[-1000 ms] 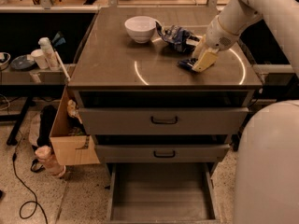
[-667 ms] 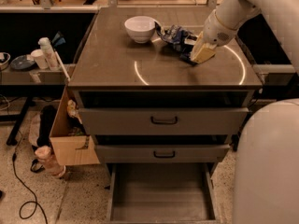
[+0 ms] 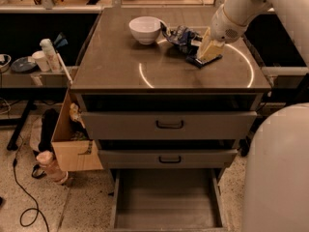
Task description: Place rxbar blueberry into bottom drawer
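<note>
rxbar blueberry (image 3: 193,61) mostly hidden, under pincer (image 3: 210,49)
</note>
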Robot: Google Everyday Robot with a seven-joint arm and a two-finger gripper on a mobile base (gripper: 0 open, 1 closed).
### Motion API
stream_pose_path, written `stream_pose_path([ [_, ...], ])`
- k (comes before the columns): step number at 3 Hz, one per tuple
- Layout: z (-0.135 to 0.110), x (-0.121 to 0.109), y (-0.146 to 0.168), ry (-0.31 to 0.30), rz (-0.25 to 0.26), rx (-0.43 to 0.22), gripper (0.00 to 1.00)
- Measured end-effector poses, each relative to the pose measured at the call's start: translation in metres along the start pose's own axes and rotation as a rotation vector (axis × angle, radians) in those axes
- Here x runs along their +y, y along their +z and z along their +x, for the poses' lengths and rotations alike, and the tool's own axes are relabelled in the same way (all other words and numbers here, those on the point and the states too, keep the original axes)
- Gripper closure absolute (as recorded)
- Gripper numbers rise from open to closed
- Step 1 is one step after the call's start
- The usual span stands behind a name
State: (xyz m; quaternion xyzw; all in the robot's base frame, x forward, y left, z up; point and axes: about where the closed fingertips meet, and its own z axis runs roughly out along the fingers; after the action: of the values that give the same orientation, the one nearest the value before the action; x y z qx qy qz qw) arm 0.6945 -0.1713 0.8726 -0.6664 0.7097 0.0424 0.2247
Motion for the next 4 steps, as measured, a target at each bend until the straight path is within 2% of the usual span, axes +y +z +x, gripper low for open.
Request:
stream_pose_path([
  [2, 0.000, 0.000, 0.000, 0.000, 0.000, 0.000, 0.58],
  [4, 0.000, -0.011, 0.006, -0.001, 0.015, 0.018, 0.00],
])
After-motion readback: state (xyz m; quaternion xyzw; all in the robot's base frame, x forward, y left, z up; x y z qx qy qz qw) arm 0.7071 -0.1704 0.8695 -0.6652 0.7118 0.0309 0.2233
